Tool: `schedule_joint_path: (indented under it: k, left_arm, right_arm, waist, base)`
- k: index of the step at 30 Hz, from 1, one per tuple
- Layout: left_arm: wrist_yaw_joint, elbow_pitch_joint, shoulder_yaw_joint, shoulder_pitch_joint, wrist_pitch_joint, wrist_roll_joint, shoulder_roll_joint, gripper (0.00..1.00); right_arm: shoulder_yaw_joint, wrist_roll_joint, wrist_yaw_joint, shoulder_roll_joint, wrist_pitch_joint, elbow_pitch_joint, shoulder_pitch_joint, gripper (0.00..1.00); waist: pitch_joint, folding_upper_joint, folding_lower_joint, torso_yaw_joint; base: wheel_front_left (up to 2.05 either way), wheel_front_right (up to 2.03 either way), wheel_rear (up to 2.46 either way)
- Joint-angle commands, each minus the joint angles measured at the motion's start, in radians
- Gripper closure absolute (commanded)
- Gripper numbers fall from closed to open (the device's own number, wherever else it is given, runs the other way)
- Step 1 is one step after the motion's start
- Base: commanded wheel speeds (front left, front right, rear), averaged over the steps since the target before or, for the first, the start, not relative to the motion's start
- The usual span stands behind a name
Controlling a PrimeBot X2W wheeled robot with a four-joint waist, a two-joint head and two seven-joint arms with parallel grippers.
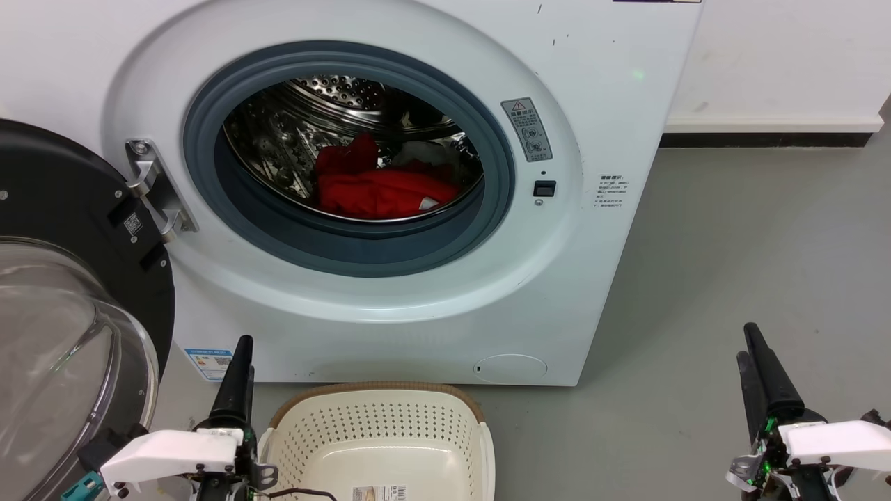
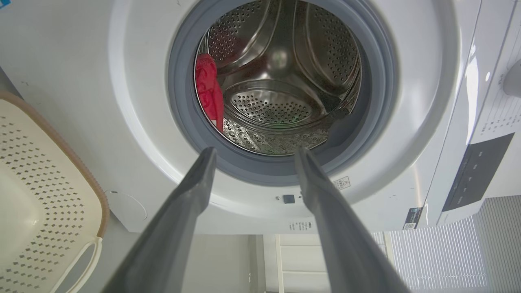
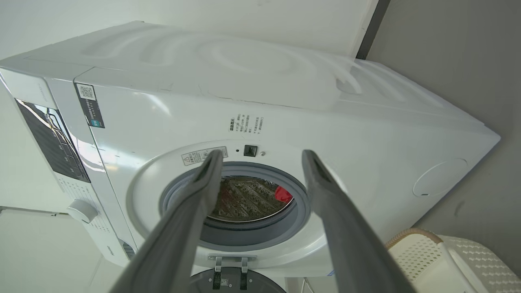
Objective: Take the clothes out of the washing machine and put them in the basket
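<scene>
The left pincer (image 1: pixel 245 348) and the right pincer (image 1: pixel 746 341) have dark grey fingers and white housings. Ahead of them the washer (image 1: pixel 390 327) is white, its door ring (image 1: pixel 348 250) blue-grey, its drum (image 2: pixel 281 106) shiny steel dotted with small holes. The clothes (image 1: pixel 379 191) inside are bright red with a white patch. Left of the left pincer the door (image 1: pixel 62 209) is black-rimmed clear glass. Just right of it the basket (image 1: pixel 376 431) is cream, hole-dotted, brown-rimmed. The floor (image 1: pixel 731 243) is grey.

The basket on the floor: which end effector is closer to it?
Left. The left end effector sits beside the basket at its left edge; the right end effector is far off to its right.
</scene>
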State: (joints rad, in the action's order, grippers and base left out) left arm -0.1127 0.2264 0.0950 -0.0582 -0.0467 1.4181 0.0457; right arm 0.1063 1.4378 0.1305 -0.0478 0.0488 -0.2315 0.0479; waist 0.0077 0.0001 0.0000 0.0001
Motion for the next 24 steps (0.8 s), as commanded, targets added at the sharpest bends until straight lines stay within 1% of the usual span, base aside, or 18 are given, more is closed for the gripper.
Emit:
schedule_joint_path:
  k: [1,9,10,17,24]
  left_arm:
    - [0.010,-0.034,-0.010,-0.007,0.015,-0.057,0.003,0.00]
    - [0.053,-0.071,-0.041,0.005,0.049,-0.223,0.003,0.00]
    - [0.053,-0.071,-0.041,0.005,0.049,-0.223,0.003,0.00]
    - [0.084,-0.093,-0.064,0.017,0.077,-0.348,0.003,0.00]
    - [0.103,-0.107,-0.080,0.029,0.102,-0.465,0.004,0.00]
  right_arm:
    - [-0.002,-0.055,0.000,-0.004,-0.014,0.035,0.004,0.00]
    - [-0.024,-0.259,0.000,-0.004,-0.049,0.091,-0.014,0.00]
    - [-0.024,-0.259,0.000,-0.004,-0.049,0.091,-0.014,0.00]
    - [-0.045,-0.439,0.000,-0.004,-0.077,0.126,-0.035,0.00]
    - [-0.053,-0.563,0.000,-0.004,-0.102,0.143,-0.054,0.00]
  waist:
    - [0.001,-0.0001,0.0000,0.000]
    - [0.002,-0.0001,0.0000,-0.001]
    - [0.002,-0.0001,0.0000,-0.001]
    - [0.001,-0.0001,0.0000,0.000]
    - [-0.001,-0.0001,0.0000,-0.001]
  base:
    - [0.00,0.00,0.00]
    - [0.00,0.00,0.00]
    - [0.00,0.00,0.00]
    - [0.00,0.00,0.00]
    - [0.00,0.00,0.00]
